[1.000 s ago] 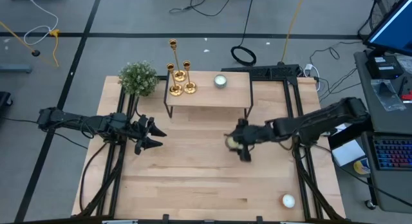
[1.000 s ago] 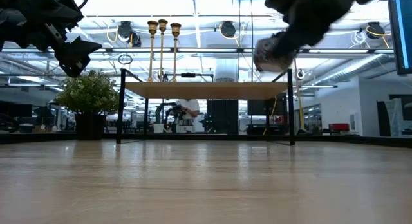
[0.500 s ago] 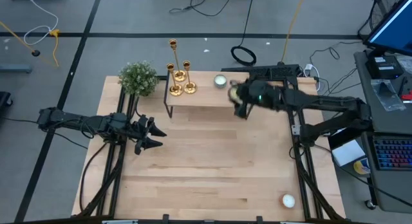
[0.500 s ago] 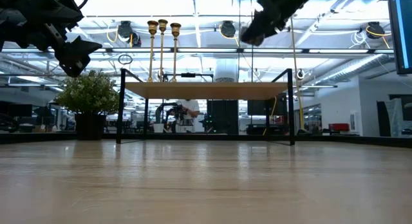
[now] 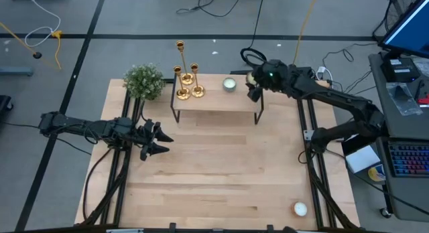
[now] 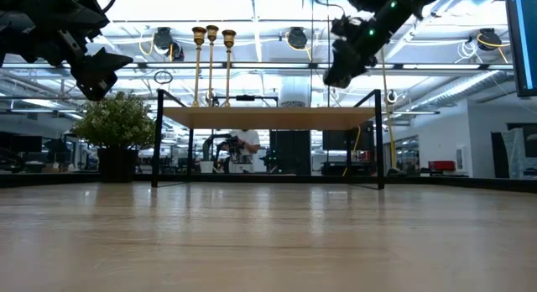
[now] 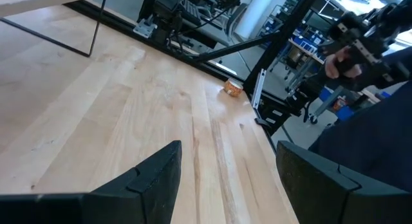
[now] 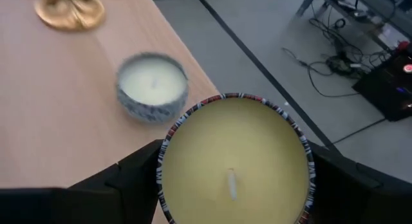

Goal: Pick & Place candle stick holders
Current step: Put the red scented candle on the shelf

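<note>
Right gripper [image 5: 254, 81] clamped on a yellow tin candle [image 8: 235, 161], hovering beside the raised shelf [image 5: 214, 101]. Candle stick holders [image 5: 187, 82] clustered at the shelf's far-left corner. Risk: clipping the white candle [image 8: 152, 85]. Left gripper [image 5: 157, 140] apart, idle over the worktop [image 5: 214, 173].

Setting: a light wooden table [image 5: 201, 173] is standing on a grey floor [image 5: 134, 19] crossed by dark lines. A small raised shelf [image 5: 216, 99] on black metal legs is sitting toward the table's far edge, with a potted green plant [image 5: 143, 80] resting just beside it. Black and yellow cables [image 5: 231, 5] are trailing across the floor beyond the table. To one side, a desk with a keyboard [image 5: 409, 159] and a lit monitor [image 5: 409, 25] is showing. In the low view, ceiling lights [image 6: 252, 7] are glowing bright over a large open workshop [image 6: 453, 149], where a person [image 6: 245, 149] is standing behind the shelf.
</note>
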